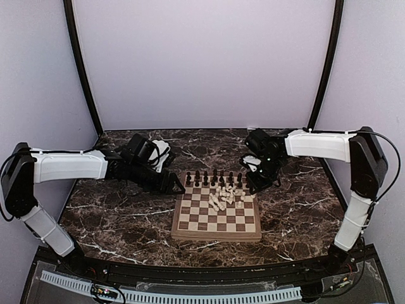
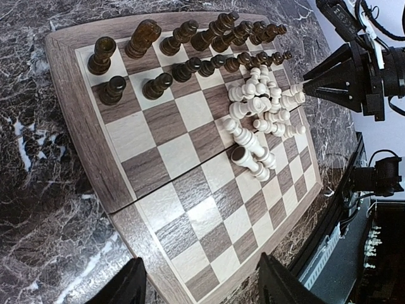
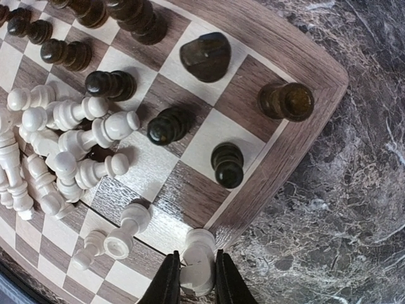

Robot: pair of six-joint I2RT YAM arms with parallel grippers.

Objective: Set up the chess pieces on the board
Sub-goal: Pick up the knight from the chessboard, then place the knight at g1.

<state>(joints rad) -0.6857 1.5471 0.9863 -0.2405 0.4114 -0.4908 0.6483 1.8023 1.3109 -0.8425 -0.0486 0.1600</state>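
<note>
The board (image 1: 215, 235) lies mid-table. Dark chess pieces (image 1: 212, 177) stand in two rows along its far edge, and cream-white chess pieces (image 1: 224, 197) lie in a heap in front of them. My right gripper (image 3: 197, 251) is at the board's right edge (image 3: 304, 126), shut on a white piece (image 3: 201, 263) lying across the border. Dark pieces (image 3: 168, 123) and the white heap (image 3: 57, 139) lie beyond it. My left gripper (image 2: 201, 258) hangs open over the board's bare squares (image 2: 158, 158), off the board's far left corner in the top view (image 1: 174, 185). Nothing is between its fingers.
The dark marble table (image 1: 114, 215) surrounds the board. My right arm (image 2: 354, 69) shows past the white heap (image 2: 262, 114) in the left wrist view. Pale walls and two black poles (image 1: 82, 69) close the back.
</note>
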